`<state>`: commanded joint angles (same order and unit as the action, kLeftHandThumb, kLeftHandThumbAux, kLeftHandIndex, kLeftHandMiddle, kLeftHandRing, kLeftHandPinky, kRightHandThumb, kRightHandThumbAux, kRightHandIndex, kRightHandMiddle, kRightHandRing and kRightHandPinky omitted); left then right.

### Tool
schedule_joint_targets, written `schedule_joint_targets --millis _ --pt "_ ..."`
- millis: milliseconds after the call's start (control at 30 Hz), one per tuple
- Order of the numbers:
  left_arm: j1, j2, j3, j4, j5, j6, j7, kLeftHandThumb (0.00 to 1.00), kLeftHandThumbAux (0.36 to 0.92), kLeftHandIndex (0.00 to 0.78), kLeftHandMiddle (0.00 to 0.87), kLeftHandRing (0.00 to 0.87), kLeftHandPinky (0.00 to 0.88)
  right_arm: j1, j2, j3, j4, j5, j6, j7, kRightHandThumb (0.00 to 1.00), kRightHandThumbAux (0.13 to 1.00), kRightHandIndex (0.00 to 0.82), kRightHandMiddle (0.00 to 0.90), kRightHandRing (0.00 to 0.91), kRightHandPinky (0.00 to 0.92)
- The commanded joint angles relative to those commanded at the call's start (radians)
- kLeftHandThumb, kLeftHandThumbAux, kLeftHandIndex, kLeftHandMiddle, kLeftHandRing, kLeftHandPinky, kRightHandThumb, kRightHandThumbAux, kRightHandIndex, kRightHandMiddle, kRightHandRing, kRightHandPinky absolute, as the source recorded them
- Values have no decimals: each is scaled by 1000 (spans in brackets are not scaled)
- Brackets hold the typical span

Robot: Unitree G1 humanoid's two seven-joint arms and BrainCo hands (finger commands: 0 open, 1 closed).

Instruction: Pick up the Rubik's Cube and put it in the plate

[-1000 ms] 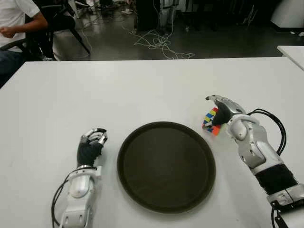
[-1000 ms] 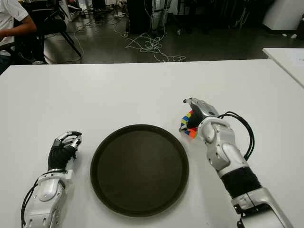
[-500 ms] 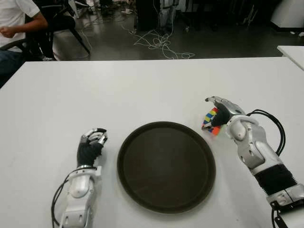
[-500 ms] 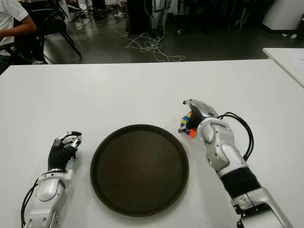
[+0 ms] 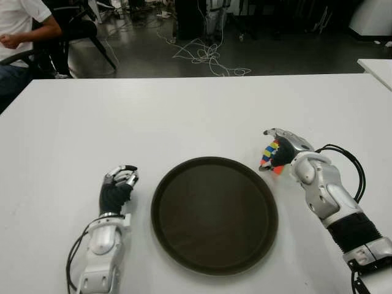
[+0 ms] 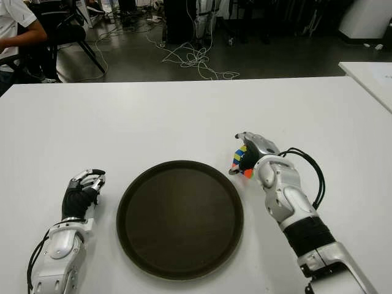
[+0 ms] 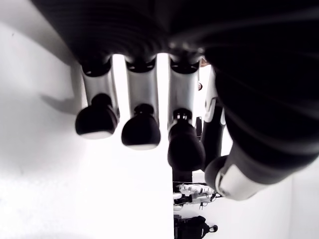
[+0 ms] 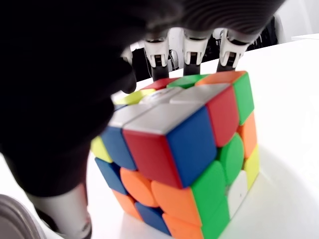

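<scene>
The Rubik's Cube (image 5: 269, 157) stands tilted on the white table just off the far right rim of the dark round plate (image 5: 214, 211). My right hand (image 5: 274, 147) is shut on it. In the right wrist view the fingers (image 8: 192, 47) hook over the cube's (image 8: 184, 149) far side and the thumb presses the near side. The cube's lower corner is at the table surface; I cannot tell whether it touches. My left hand (image 5: 120, 181) shows to the left of the plate, fingers (image 7: 141, 127) curled and holding nothing.
The white table (image 5: 184, 116) stretches wide behind the plate. A person (image 5: 21, 27) sits beyond its far left corner. Cables (image 5: 205, 55) lie on the dark floor behind. A second table's corner (image 5: 376, 66) shows at the far right.
My right hand has tipped a little further over the cube and edged slightly toward the plate. The left hand and the plate have not moved.
</scene>
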<state>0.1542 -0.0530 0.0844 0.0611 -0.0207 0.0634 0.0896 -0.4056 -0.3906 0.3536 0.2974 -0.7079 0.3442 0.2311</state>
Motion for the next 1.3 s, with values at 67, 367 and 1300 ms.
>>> schedule_joint_targets --millis 67,367,1300 --pt "0 1 0 0 1 1 0 711 704 444 813 823 814 1 1 0 1 1 2 1 0 812 41 15 27 58" --pt "-7 1 4 10 3 4 7 711 704 444 812 824 819 6 2 -4 9 5 1 -7 0 820 45 14 19 48" --pt "-14 5 8 20 -5 -8 -3 710 704 444 820 828 823 25 -11 -6 -19 11 38 28 0 811 0 0 0 8"
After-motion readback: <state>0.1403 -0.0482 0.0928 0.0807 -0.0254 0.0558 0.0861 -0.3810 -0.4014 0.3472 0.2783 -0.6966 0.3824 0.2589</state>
